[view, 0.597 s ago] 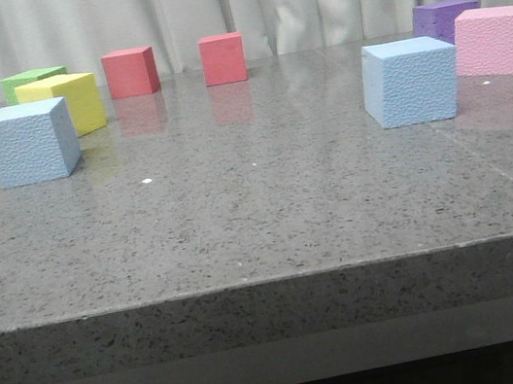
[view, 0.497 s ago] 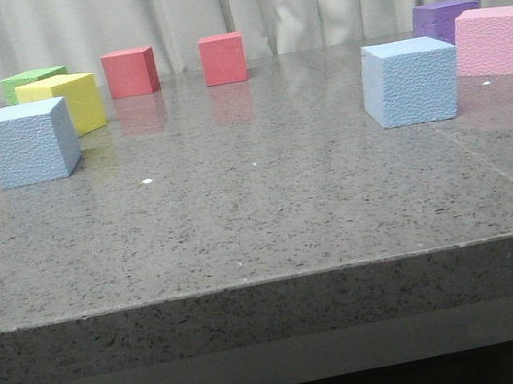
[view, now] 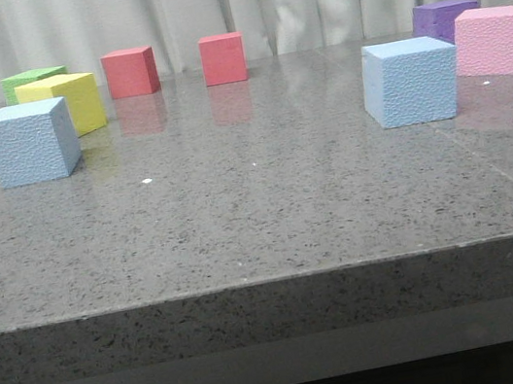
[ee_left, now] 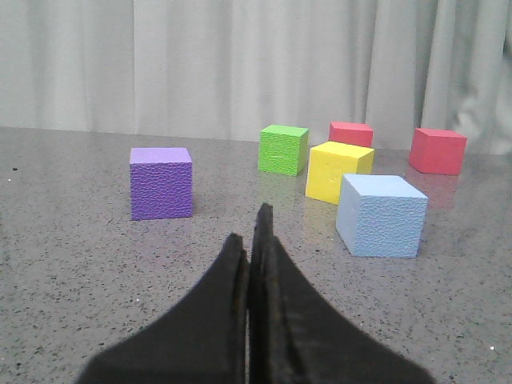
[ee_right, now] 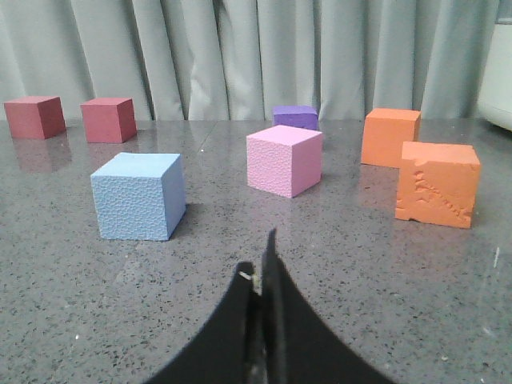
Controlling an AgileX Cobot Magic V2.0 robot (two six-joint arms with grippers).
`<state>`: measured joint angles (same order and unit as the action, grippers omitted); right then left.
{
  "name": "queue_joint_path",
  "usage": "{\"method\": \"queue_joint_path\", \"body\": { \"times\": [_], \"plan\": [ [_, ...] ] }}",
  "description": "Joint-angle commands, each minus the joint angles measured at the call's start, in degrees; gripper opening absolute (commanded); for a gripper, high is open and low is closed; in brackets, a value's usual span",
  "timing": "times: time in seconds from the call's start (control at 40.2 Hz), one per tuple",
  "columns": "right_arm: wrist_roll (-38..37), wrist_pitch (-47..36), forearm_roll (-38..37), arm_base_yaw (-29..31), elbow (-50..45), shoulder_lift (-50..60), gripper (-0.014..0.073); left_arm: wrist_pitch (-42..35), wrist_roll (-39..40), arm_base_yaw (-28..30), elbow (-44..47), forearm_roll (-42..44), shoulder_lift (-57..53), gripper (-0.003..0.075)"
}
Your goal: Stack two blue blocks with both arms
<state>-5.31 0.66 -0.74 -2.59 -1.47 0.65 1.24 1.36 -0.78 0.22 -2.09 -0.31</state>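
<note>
One pale blue block (view: 30, 142) sits at the left of the table and shows in the left wrist view (ee_left: 380, 215). The other blue block (view: 410, 80) sits at the right and shows in the right wrist view (ee_right: 139, 196). Neither arm shows in the front view. My left gripper (ee_left: 250, 232) is shut and empty, low over the table, short of its block. My right gripper (ee_right: 261, 258) is shut and empty, short of its block.
Yellow (view: 64, 103), green (view: 31, 82) and two red cubes (view: 130, 72) stand at the back left. A purple cube (view: 442, 19) and a pink cube (view: 492, 39) stand behind the right blue block. Two orange cubes (ee_right: 437, 183) lie further right. Another purple cube (ee_left: 161, 182) stands far left.
</note>
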Motion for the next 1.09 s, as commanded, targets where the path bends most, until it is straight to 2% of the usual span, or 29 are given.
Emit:
{"method": "queue_joint_path", "body": {
  "times": [0.0,0.174,0.323,0.547,0.82,0.895,1.069],
  "plan": [
    [0.3,-5.3,-0.5,-0.1,0.2,1.0,-0.0067,-5.1,0.4,-0.2,0.1,-0.1,-1.0,-0.0019],
    [0.3,-6.9,-0.4,-0.1,0.2,1.0,-0.0067,-7.9,0.4,-0.2,-0.2,-0.1,-1.0,-0.0019],
    [0.3,-4.9,0.3,-0.1,4.1,1.0,-0.0067,-7.3,0.4,-0.2,-5.4,-0.1,-1.0,-0.0019],
    [0.3,8.6,0.3,-0.1,17.5,-0.9,-0.0067,5.8,0.4,-0.2,-21.7,-0.1,2.5,-0.0019],
    [0.3,20.5,0.3,-0.1,31.9,-13.0,-0.0067,23.8,0.4,-0.2,-39.4,-0.1,15.2,-0.0019],
    [0.3,22.2,0.3,-0.1,33.8,-16.5,-0.0067,26.4,0.4,-0.2,-41.3,-0.1,17.9,-0.0019],
    [0.3,21.3,0.3,-0.1,33.9,-21.6,-0.0067,26.5,0.4,-0.2,-41.5,-0.1,22.4,-0.0019]
  ]
}}
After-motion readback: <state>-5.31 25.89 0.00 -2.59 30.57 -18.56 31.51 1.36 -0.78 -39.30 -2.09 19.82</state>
